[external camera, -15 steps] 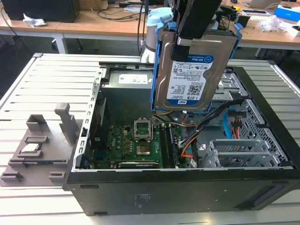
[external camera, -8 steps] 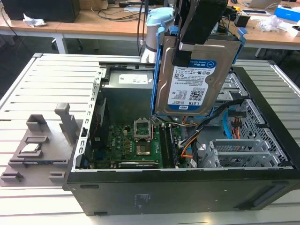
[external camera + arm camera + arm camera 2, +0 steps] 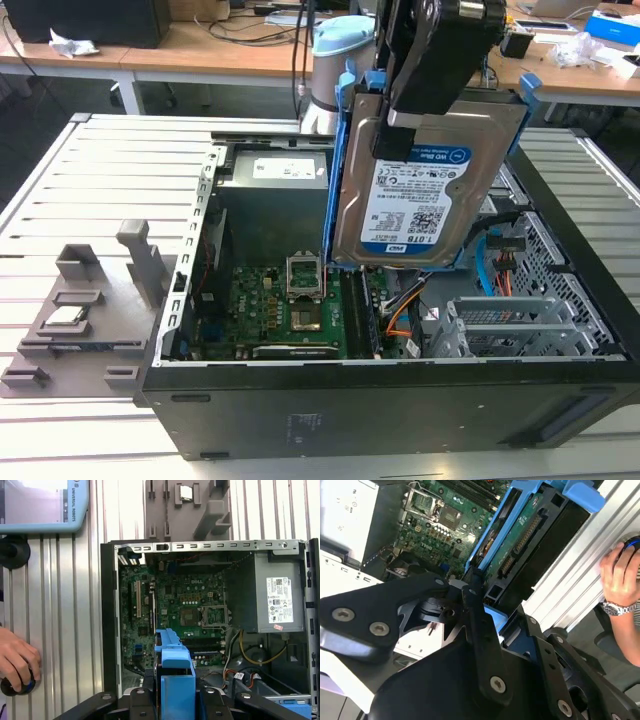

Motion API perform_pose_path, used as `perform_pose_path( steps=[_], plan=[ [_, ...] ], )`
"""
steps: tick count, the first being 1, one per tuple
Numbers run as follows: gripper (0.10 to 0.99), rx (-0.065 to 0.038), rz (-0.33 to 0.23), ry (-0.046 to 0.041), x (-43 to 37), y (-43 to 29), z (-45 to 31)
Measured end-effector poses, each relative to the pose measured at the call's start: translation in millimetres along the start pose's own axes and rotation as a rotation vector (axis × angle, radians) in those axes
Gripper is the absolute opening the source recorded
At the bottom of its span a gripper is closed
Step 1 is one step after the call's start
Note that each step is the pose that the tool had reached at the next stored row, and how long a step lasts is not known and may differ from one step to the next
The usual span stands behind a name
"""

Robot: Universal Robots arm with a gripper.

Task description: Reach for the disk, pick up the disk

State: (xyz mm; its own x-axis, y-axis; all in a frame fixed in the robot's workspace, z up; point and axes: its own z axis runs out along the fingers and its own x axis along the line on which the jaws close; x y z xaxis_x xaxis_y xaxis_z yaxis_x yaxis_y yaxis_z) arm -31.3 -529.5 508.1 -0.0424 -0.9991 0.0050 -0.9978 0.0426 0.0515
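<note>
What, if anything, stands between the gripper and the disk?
Nothing visible. The gripper is already shut on the top edge of the disk, which hangs label-out in its blue carrier above the open computer case.

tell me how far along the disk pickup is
Reach and pickup both look done: the gripper is clamped on the top edge of the disk, which hangs upright in its blue carrier, clear above the open computer case. Nothing of the pickup looks left.

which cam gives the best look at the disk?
Exterior view: the disk hangs label-out above the open computer case, gripped at its top edge by the gripper. Second wrist view shows its circuit-board underside; first wrist view its blue carrier edge-on.
</note>
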Motion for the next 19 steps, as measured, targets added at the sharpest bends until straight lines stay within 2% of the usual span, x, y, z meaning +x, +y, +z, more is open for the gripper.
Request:
perform_pose_path(
  steps=[5,6,8,12,13,15,19],
  plan=[
    [0.369,0.0,0.0,0.0,12.1,-0.5,0.0],
    [0.369,0.0,0.0,0.0,20.1,-0.9,0.0],
    [0.369,0.0,0.0,0.0,26.2,-1.1,0.1],
    [0.369,0.0,0.0,-0.0001,28.3,-4.6,-0.1],
    [0.369,0.0,0.0,0.0,28.3,-6.9,-0.2],
    [0.369,0.0,0.0,0.0,27.9,-17.3,-0.7],
    [0.369,-0.001,0.0,0.0,27.6,-25.5,-1.2]
  ],
)
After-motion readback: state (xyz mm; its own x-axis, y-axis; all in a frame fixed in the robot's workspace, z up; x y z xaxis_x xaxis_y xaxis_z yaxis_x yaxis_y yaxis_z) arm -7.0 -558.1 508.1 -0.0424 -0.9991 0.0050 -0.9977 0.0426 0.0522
